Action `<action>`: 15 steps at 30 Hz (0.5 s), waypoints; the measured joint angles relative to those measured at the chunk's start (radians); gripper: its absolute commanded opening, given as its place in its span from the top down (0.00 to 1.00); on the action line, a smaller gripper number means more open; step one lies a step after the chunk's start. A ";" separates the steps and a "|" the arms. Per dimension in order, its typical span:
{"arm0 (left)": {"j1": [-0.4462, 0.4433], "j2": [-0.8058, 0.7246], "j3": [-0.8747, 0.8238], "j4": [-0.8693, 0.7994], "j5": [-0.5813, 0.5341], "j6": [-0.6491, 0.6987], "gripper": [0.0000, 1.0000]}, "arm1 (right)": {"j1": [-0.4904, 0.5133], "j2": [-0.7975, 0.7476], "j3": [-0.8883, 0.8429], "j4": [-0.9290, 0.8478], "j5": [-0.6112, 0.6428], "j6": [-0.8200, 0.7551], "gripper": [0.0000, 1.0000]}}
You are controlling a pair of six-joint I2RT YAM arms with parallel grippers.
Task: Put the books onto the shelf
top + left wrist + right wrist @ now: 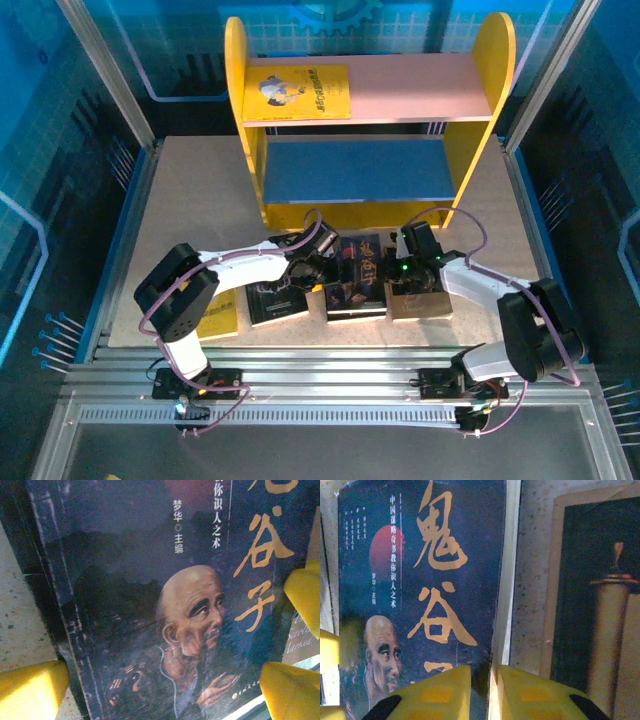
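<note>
The shelf point(480, 75) stands at the back of the table, with one yellow book point(298, 92) lying on its pink upper board. Several books lie in a row near the front: a yellow one point(222, 322), a black one point(278, 302), the dark portrait book point(358, 285) and a brown-black one point(420, 302). My right gripper point(392, 272) point(487, 690) is closing just over the right edge of the dark portrait book point(420, 580), whose pages show between the fingers. My left gripper point(322, 265) point(160, 690) hangs wide open just over the same book's point(150, 580) left part, one finger point(30, 687) off its left edge.
The blue lower board point(355, 170) of the shelf holds nothing. A narrow strip of table point(530, 580) separates the portrait book from the brown-black book point(590, 605). The left arm crosses over the black and yellow books. Metal rails run along the table's near edge point(330, 365).
</note>
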 measured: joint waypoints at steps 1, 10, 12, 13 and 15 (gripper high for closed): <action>0.000 0.000 0.000 0.000 0.000 0.000 0.01 | 0.006 0.005 0.000 0.000 0.000 0.000 0.79; 0.000 0.002 0.000 -0.001 -0.003 -0.001 0.01 | 0.050 0.061 0.046 -0.004 0.045 -0.003 0.84; 0.000 0.002 0.000 -0.001 -0.004 -0.001 0.01 | 0.055 0.071 0.063 -0.017 0.060 -0.003 0.86; 0.000 0.002 0.000 -0.001 -0.004 -0.001 0.01 | 0.056 0.079 0.074 -0.028 0.069 -0.004 0.87; 0.000 0.002 0.000 0.000 -0.005 -0.001 0.01 | 0.063 0.094 0.095 -0.042 0.085 -0.005 0.87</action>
